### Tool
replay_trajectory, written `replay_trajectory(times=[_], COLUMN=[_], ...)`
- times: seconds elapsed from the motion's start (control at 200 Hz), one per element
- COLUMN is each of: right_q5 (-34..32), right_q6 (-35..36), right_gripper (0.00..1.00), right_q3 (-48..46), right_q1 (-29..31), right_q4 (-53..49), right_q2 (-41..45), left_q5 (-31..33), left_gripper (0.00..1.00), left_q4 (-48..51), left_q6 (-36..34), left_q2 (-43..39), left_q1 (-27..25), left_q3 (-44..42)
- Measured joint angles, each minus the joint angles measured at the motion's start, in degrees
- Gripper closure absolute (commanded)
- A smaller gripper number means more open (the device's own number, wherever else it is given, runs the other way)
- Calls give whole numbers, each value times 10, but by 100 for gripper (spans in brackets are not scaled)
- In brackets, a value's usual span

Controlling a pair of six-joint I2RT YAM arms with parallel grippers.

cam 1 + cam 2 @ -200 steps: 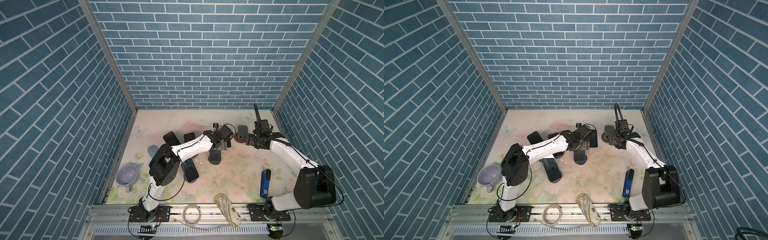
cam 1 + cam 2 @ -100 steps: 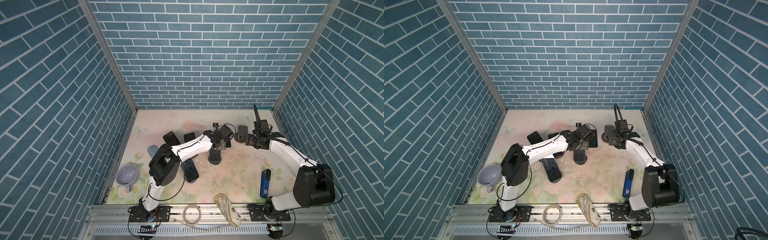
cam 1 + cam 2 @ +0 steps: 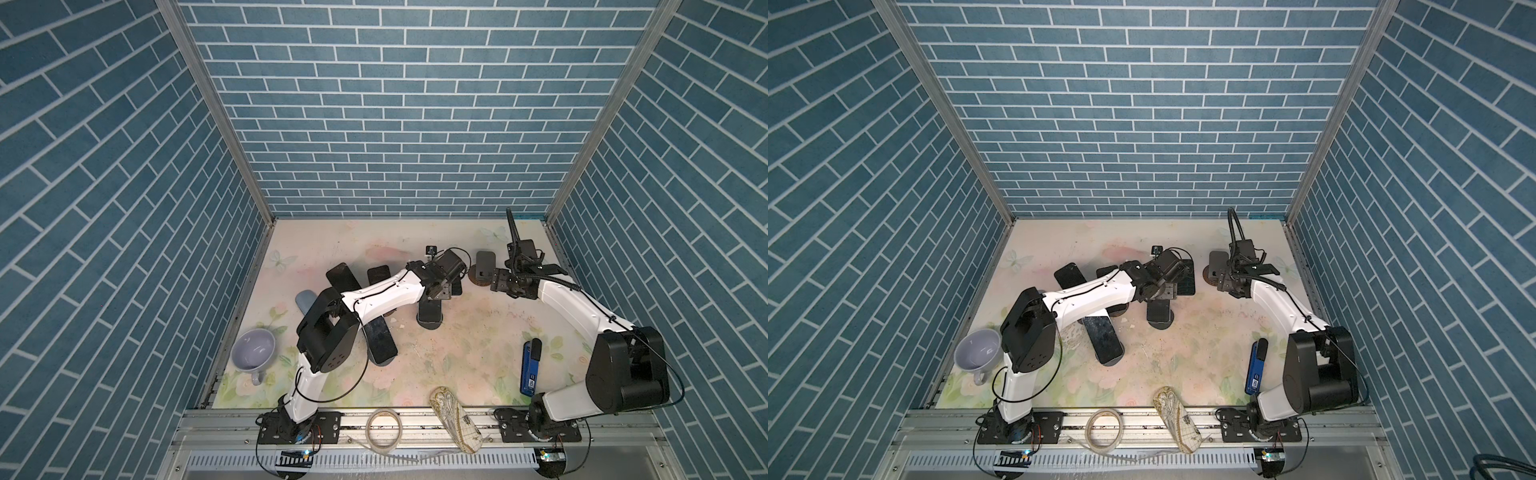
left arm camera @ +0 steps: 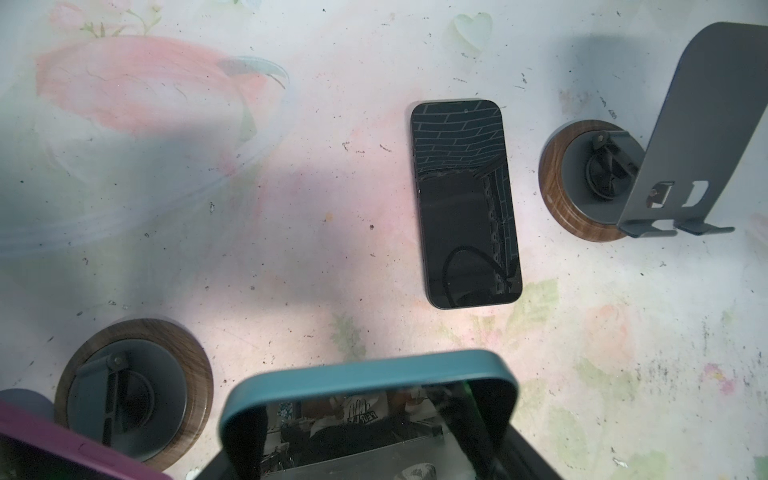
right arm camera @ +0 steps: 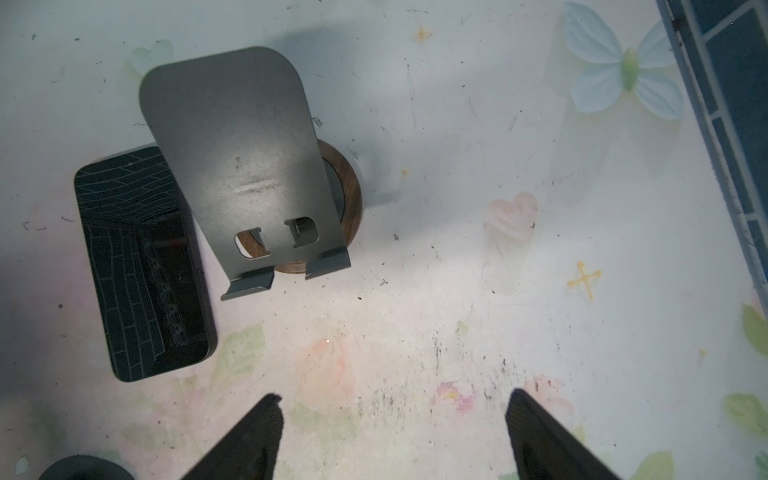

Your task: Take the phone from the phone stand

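Left hand [image 4: 365, 407] clamps teal phone [image 4: 365, 370] by side edges; right hand [image 5: 393, 397] spread, empty, bare mat [image 5: 457, 291] beneath.

Walls [image 3: 395, 124]: teal-blue brick pattern w/ white grout; mat [image 3: 457, 357]: pale cream w/ faded pastel floral print, i.e. pink blooms, green leaves, light-blue butterflies; arms [image 3: 386, 291] white w/ black joints. Teal-cased phone [image 4: 365, 374] has a dark glossy screen, magenta case [image 4: 50, 440] next to it; black phone [image 4: 465, 203] mirrors the brick pattern, phone stand [image 5: 232, 158] matte grey on dark wood-grain base. Mug [image 3: 253, 353] lilac, pouch [image 3: 455, 415] cream w/ what may be a paisley print, flat item [image 3: 530, 370] blue & black.
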State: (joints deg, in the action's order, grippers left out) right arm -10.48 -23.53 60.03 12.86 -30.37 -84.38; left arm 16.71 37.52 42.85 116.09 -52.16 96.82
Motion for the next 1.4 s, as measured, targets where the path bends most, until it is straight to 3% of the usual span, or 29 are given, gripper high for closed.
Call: replay_trajectory(times=[1.0, 1.401], right_q5=[-14, -36], right_q6=[0, 0], right_gripper=[15, 14], right_q3=[0, -9], right_q1=[0, 0], right_q4=[-1, -13], right_q2=[3, 49], left_q5=[18, -27], left_gripper=[42, 42], left_q4=[-13, -28], left_q6=[-35, -22], left_q2=[-62, -37], left_q1=[-29, -59], left_q3=[-4, 57])
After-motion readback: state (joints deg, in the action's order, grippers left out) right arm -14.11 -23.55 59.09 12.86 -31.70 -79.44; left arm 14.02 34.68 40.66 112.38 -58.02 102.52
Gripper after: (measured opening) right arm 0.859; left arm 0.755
